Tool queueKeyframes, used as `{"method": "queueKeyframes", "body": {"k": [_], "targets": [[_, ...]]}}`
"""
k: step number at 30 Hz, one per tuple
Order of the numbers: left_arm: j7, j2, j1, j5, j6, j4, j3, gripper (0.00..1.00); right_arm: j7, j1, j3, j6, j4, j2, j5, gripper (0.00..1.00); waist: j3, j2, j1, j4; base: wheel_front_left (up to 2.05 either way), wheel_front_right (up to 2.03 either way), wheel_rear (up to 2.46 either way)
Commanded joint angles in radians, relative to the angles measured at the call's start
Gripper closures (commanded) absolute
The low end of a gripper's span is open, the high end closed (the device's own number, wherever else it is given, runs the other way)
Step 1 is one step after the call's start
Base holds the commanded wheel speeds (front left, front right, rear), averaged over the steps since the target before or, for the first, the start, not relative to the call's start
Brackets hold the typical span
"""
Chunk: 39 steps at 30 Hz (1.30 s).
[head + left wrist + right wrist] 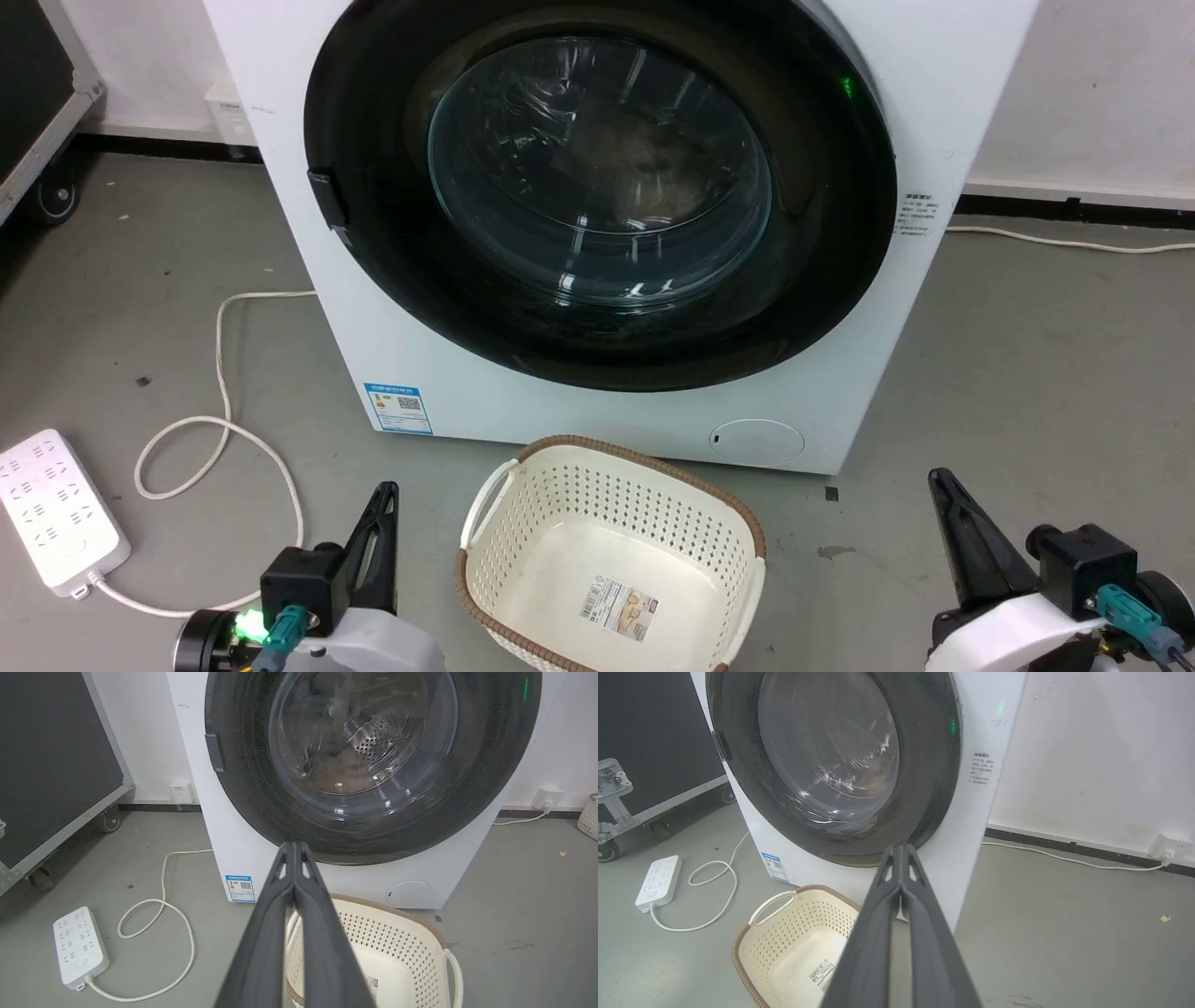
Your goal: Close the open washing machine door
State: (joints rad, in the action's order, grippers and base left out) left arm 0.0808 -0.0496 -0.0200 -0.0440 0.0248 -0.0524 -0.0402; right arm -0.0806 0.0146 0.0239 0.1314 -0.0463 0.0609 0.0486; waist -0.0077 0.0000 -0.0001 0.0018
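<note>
Nearest, the left gripper (pixel 293 847) and the right gripper (pixel 901 848) sit low and drawn back, each with fingers pressed together and holding nothing. Between them a cream basket (pixel 607 504) stands on the floor. Beyond it is the washing machine (pixel 560 411), and the washing machine door (pixel 822 280) looks seated flush in its front. I'd call the closing done. The next move is only a firm press on the rim's left side if the latch hasn't caught.

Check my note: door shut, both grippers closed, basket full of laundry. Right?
No: the basket is empty but for a label, per the head view. The door is shut; the left gripper and right gripper are closed.
</note>
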Motion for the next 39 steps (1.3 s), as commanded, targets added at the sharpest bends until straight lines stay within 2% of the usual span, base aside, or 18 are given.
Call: {"method": "queueKeyframes", "body": {"k": [1, 39], "targets": [[-0.006, 0.000, 0.013, 0.010, -0.006, 0.008, 0.006, 1.00, 0.006, -0.010, -0.003, -0.001, 0.011, -0.006, -0.010, 1.00, 0.000, 0.0000, 0.0001, 0.000, 0.00, 0.00, 0.00], [-0.081, -0.001, 0.020, 0.044, -0.025, 0.052, 0.040, 1.00, 0.081, -0.015, -0.024, -0.001, 0.046, -0.011, -0.049, 1.00, 0.008, 0.0000, 0.0001, -0.002, 0.00, 0.00, 0.00]]}}
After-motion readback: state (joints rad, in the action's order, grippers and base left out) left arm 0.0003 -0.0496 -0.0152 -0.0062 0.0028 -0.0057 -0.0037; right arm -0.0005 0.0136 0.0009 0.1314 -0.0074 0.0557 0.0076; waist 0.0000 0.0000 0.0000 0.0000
